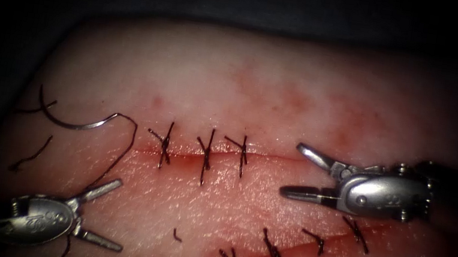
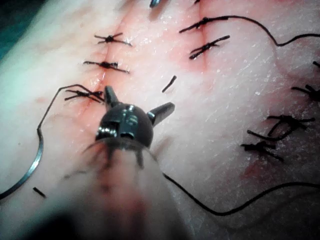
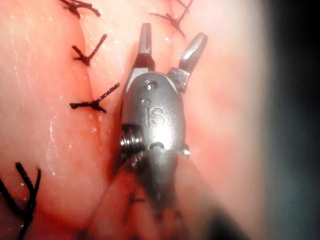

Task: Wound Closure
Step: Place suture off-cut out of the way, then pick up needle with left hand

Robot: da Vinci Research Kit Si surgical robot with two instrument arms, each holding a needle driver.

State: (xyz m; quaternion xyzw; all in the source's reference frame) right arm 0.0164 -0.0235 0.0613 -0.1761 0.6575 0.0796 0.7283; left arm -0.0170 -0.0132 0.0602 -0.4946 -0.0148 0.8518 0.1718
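Observation:
The curved needle (image 1: pixel 77 122) lies loose on the tissue (image 1: pixel 282 94), beyond the left end of the upper cut (image 1: pixel 273 158), and is not in the tissue. Its thread (image 1: pixel 128 147) arcs from the needle's right end and runs down past my left tool (image 1: pixel 120 215). That tool sits at the lower left, open and holding nothing. My right tool (image 1: pixel 291 168) hovers at the right end of the upper cut, open and holding nothing. In the left wrist view the left tool (image 2: pixel 140 98) is spread beside the needle (image 2: pixel 34 162). The right tool (image 3: pixel 173 32) gapes above the tissue.
Three tied stitches (image 1: pixel 207 155) cross the upper cut. Several more stitches (image 1: pixel 273 256) cross a lower cut (image 1: pixel 308 249) with red fluid along it. Short cut ends of thread (image 1: pixel 177 236) lie on the tissue, others at the far left (image 1: pixel 31 156).

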